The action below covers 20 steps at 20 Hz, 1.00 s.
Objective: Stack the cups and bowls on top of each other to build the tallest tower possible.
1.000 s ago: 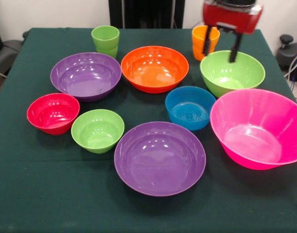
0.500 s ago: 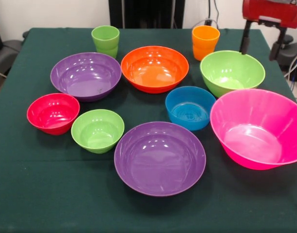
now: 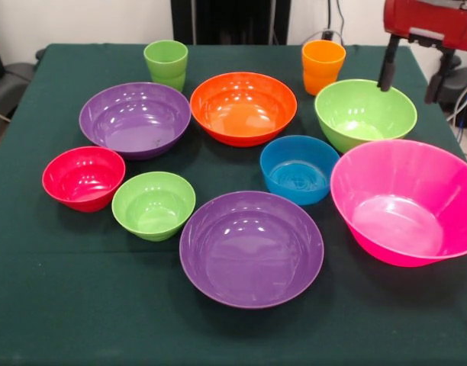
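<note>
Every vessel on the dark green cloth-covered table [image 3: 58, 305] stands upright with its mouth facing up, so each one's axis runs vertically; nothing is nested or stacked. The two glossy plastic tumblers at the far edge, the light green cup [image 3: 165, 64] and the orange cup [image 3: 323, 65], are taller than wide and step in to narrower bases. The bowls are smooth, round, shiny plastic with flaring walls: a large purple bowl [image 3: 135, 119] at the left, a large orange bowl [image 3: 243, 107] beside it, a large lime green bowl [image 3: 365, 113] to the right of that, a small blue bowl [image 3: 299, 168] in the middle, a small red bowl [image 3: 83, 178] and a small lime green bowl [image 3: 153, 204] side by side at the left (they nearly touch), a second wide purple bowl [image 3: 251, 248] nearest the camera, and a huge pink bowl [image 3: 409, 201] at the right, cut by the picture's edge. The robot's red-bodied gripper [image 3: 411, 75] hangs at the upper right with its two black fingers [image 3: 386, 65] spread apart and holding nothing. It hovers above the far right rim of the large lime green bowl, to the right of the orange cup and beyond the pink bowl, well apart from the bowls at the left.
</note>
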### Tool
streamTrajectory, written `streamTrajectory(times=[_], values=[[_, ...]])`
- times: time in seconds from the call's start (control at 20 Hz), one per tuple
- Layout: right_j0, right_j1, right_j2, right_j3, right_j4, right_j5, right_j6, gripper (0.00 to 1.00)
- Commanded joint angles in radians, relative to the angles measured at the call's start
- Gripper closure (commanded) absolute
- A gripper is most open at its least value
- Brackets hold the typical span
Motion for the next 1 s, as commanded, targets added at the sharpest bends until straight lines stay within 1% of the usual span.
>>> streamTrajectory(times=[0.05, 0.25, 0.35, 0.4, 0.5, 0.8, 0.9, 1.0], values=[[-0.004, 0.075, 0.014, -0.017, 0.028, 0.089, 0.214, 0.0], [0.022, 0.086, -0.036, -0.019, 0.044, 0.105, 0.275, 0.0], [0.045, 0.102, -0.07, -0.032, 0.059, 0.122, 0.323, 0.0], [0.06, 0.118, -0.087, -0.051, 0.075, 0.143, 0.362, 0.0], [0.08, 0.142, -0.114, -0.063, 0.096, 0.144, 0.409, 0.0], [0.085, 0.17, -0.124, -0.047, 0.15, 0.128, 0.453, 0.0], [0.095, 0.189, -0.145, -0.053, 0.158, 0.12, 0.486, 0.0], [0.084, 0.198, -0.135, -0.052, 0.162, 0.101, 0.478, 0.0]])
